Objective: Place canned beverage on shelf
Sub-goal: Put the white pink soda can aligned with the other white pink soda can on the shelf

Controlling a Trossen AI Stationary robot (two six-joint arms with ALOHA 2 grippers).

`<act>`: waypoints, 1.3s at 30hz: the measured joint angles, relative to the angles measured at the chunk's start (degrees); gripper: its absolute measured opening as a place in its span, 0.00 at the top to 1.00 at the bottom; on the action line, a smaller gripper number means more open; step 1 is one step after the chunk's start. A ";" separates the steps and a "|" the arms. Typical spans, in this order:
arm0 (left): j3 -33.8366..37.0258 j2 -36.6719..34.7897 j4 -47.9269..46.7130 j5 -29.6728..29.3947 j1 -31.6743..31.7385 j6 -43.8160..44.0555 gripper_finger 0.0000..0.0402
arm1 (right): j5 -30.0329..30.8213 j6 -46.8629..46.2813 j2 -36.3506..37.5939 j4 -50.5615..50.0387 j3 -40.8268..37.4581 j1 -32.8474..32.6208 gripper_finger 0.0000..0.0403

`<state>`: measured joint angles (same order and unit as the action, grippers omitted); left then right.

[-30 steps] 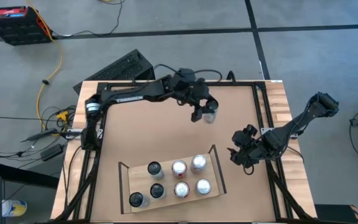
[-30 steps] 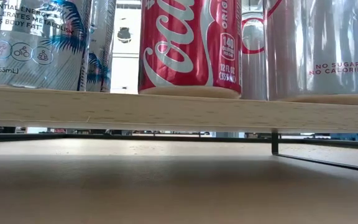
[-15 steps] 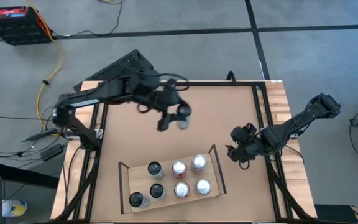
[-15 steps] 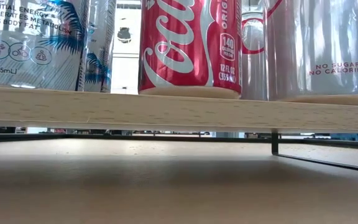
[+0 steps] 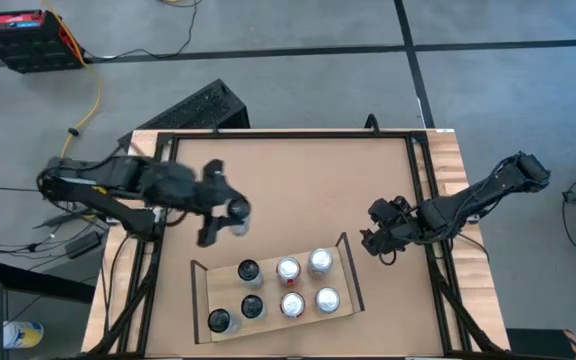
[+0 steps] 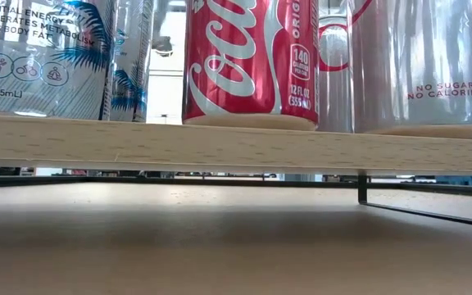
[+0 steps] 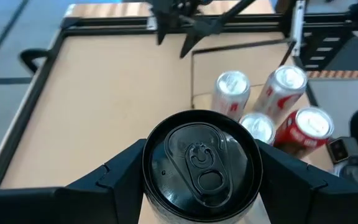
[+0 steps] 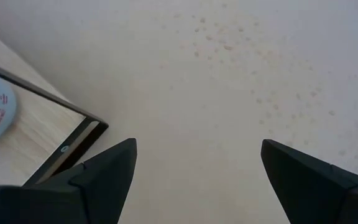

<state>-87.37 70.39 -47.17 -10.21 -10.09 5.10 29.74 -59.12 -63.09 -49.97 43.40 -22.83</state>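
A can with a black top sits between the fingers of my left gripper, above the table's left part and just beyond the far left corner of the shelf. The shelf is a pale wood board with black end rails; several cans stand on it, among them a red one. In the low view the board's edge shows raised above the tabletop. My right gripper hangs open over the bare tabletop, to the right of the shelf's right rail. My left gripper pinches the can's side wall just under the top rim between its two fingers, one finger on each side. The fingers come from the table's left side, slanting down. The can is lifted clear of the table, top up.
Black frame rails run along the tabletop's edges. Bare brown tabletop lies beyond the shelf. A black wedge-shaped box and cables lie on the floor past the far left corner.
My left gripper has carried the can from the far middle of the table toward the left and near edges, rising a little, and now stands near the shelf's far left corner. The can has stayed in its hold, clear of the table.
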 joint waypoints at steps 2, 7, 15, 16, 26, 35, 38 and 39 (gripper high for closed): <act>3.34 -3.82 -0.11 -3.30 -2.05 1.99 0.42 | -0.01 -0.16 0.00 0.11 0.00 0.40 0.09; 12.58 -11.93 1.08 -5.09 -6.71 9.69 0.42 | 0.00 -0.86 0.00 1.18 0.00 0.91 0.09; 23.81 -17.75 4.89 -12.47 -17.13 24.00 0.42 | 0.02 -0.86 0.00 2.24 0.00 2.14 0.09; 24.24 -17.70 5.20 -13.84 -18.65 25.43 0.42 | 0.02 -0.86 0.00 2.43 0.00 2.53 0.09; 24.71 -12.69 8.03 -29.14 -33.96 35.12 0.42 | -0.08 -0.60 0.00 2.64 0.00 5.42 0.09; 24.71 -3.93 8.20 -39.18 -41.77 46.30 0.42 | -1.14 -0.39 0.00 2.64 0.00 5.25 0.09; 24.71 -1.78 8.13 -40.06 -42.62 49.18 0.42 | -1.69 -0.38 0.00 2.62 0.00 5.25 0.09; 24.70 -1.13 8.15 -40.46 -42.82 49.82 0.42 | -1.80 -0.38 0.00 2.62 0.00 5.25 0.09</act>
<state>-62.67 69.26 -39.02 -50.67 -52.92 54.91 27.93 -59.51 -63.09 -47.35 43.40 -17.58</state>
